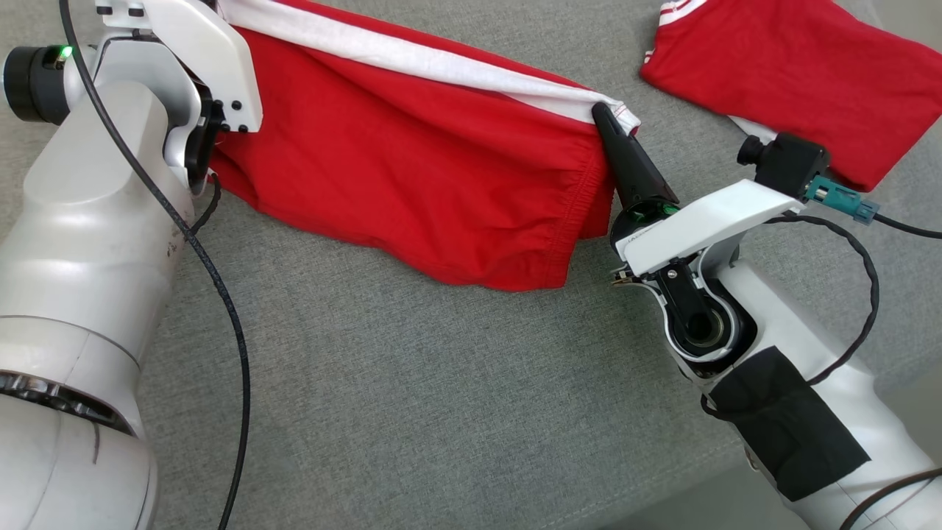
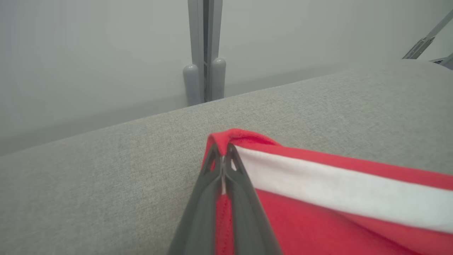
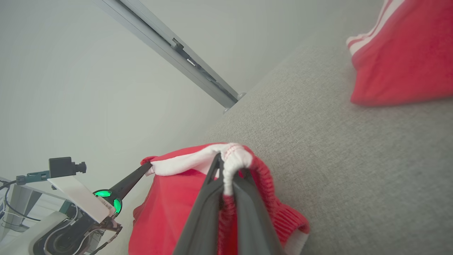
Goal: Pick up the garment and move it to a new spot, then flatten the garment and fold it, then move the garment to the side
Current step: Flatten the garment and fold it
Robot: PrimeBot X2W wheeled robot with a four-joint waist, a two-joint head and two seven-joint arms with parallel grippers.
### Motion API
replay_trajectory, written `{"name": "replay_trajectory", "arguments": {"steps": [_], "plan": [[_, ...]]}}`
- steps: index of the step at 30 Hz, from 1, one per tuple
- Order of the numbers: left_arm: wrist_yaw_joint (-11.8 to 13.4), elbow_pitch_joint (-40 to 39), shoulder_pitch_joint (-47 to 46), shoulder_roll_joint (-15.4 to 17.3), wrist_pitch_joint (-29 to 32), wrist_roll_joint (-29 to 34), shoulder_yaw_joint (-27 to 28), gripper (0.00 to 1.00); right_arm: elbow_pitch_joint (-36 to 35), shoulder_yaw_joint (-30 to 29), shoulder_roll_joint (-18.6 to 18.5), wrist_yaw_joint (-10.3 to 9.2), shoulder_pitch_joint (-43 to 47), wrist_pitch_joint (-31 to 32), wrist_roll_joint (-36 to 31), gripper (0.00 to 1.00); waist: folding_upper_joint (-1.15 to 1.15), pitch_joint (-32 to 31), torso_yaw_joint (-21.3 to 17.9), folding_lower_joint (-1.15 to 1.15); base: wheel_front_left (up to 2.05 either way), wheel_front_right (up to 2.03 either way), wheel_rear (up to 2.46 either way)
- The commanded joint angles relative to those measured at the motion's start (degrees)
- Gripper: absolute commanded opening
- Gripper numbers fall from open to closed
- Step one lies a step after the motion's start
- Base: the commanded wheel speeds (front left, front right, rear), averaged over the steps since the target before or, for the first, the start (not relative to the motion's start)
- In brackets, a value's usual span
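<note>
Your left jaws are closed tight on one corner of the red garment [image 1: 412,169], with the left fingers [image 2: 242,202] pinching it beside its white band [image 2: 336,191]. Your right jaws are clamped on the opposite corner, with the right fingers [image 1: 629,158] gripping the white hem. The garment hangs stretched between them, its top edge lifted and its lower part sagging onto the grey fabric-covered counter [image 1: 441,412]. A second red garment [image 1: 795,81] with white stripes lies on the counter to your far right, well apart. Small lettering [image 1: 639,237] on the right arm's white housing is too small to read.
</note>
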Motion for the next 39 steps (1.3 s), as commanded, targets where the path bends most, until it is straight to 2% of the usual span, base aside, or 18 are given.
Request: {"name": "replay_trajectory", "arguments": {"steps": [1, 23, 38, 39], "plan": [[0.2, 0.5, -1.0, 0.3, 0.1, 0.4, -0.3, 0.00, 0.4, -0.3, 0.1, 0.03, -0.9, -0.4, -0.4, 0.00, 0.00, 0.4, -0.3, 0.00, 0.00, 0.00, 0.00], [-0.9, 2.6, -2.9, 0.3, -2.4, 0.4, -1.6, 0.00, 2.3, 0.2, 2.0, 0.03, -1.9, -0.4, -0.9, 0.00, 0.00, 2.7, -1.9, 0.00, 0.00, 0.00, 0.00], [-0.4, 3.1, -3.0, 1.0, -3.2, 0.4, -2.4, 0.00, 2.1, -0.2, 2.5, 0.03, -1.5, -0.4, -1.2, 0.00, 0.00, 4.1, -2.5, 0.00, 0.00, 0.00, 0.00], [-0.3, 3.1, -3.1, 1.0, -3.4, 0.5, -2.5, 0.05, 2.1, -0.2, 2.5, 0.03, -1.5, -0.4, -1.2, 0.00, 0.00, 4.1, -2.4, 0.00, 0.00, 0.00, 0.00]]}}
